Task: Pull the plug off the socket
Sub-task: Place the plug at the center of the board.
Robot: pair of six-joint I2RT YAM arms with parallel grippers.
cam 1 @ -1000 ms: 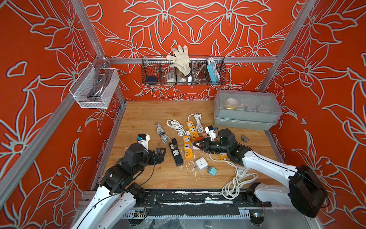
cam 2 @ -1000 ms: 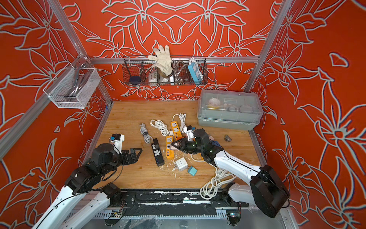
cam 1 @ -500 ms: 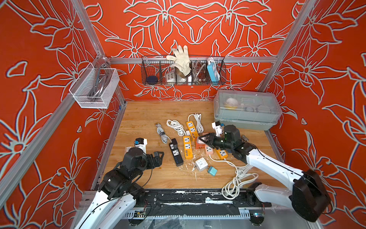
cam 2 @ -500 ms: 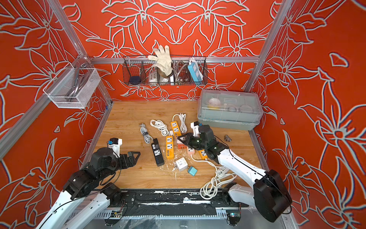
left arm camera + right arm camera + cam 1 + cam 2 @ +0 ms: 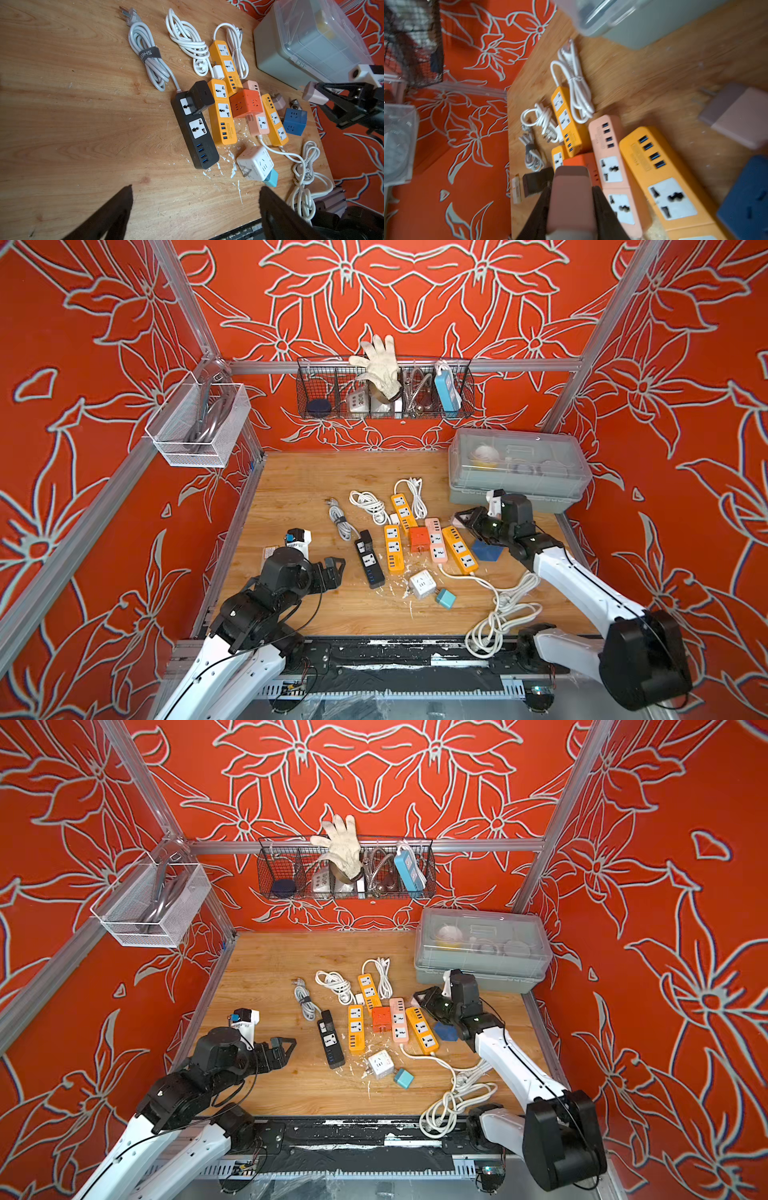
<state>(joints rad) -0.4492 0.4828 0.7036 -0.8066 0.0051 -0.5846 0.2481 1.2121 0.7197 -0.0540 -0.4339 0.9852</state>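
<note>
Pink plug (image 5: 571, 199) sits clamped in the right jaws, raised off the surface (image 5: 311, 489) and clear of the pink socket strip (image 5: 435, 539), so extraction appears complete; next, set it down and release, while the left jaws stand apart, idle.

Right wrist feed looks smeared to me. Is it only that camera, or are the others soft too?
Right wrist view: motion-blurred throughout, with the pink plug and the orange power strip both smeared. Left wrist view: sharp, and the sockets on the black power strip are crisp. Both top views: in focus and evenly lit.
</note>
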